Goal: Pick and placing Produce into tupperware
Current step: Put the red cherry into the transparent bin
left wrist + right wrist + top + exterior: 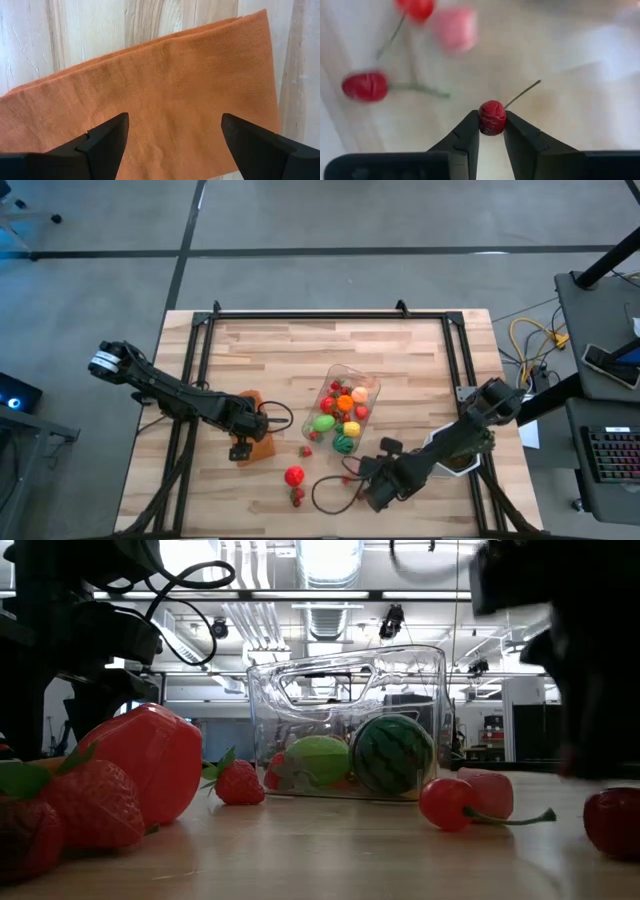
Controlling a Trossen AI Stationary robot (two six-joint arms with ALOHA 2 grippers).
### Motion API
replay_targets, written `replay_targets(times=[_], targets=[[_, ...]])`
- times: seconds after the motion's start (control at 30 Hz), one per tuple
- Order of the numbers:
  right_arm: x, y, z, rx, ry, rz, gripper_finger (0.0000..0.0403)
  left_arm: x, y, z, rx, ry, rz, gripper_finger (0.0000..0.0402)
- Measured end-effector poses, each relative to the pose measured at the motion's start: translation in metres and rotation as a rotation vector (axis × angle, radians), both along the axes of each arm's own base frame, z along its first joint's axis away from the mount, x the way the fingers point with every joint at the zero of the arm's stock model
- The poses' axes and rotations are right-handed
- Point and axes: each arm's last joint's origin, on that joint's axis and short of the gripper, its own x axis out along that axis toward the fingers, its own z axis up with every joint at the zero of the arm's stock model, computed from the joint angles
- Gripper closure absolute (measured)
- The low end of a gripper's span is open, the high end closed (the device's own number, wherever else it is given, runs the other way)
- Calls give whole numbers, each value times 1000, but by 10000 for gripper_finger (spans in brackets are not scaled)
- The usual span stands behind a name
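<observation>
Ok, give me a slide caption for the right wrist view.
Right claw shut on a small red cherry, stem sticking out, above the blurred wooden table.

Overhead and table-level views sharing the tupperware [347,406]; wrists close-up.

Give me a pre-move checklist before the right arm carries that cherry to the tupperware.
1. Right end effector shut on the cherry: ok.
2. Cherry centred between the fingertips, stem free: ok.
3. Cherry lifted off the table: cannot tell.
4. Tupperware upright, top open: ok.
5. Left end effector away from the path, open over the orange cloth: ok.
6. Room left in the tupperware: ok, space above the fruit.
</observation>
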Motion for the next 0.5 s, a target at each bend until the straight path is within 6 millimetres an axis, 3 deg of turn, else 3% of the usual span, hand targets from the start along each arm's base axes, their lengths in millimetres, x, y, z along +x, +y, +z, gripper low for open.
replay_targets(times=[0.23,0.33,0.5], targets=[[-11,-27,56,-144,-139,-129,321,2,0,0,-2,-18,-3,98],[-6,-48,75,-129,-199,-185,320,3,-1,1,1,-38,-2,98],[13,-88,92,-128,-266,-223,327,5,-1,1,4,-59,4,98]])
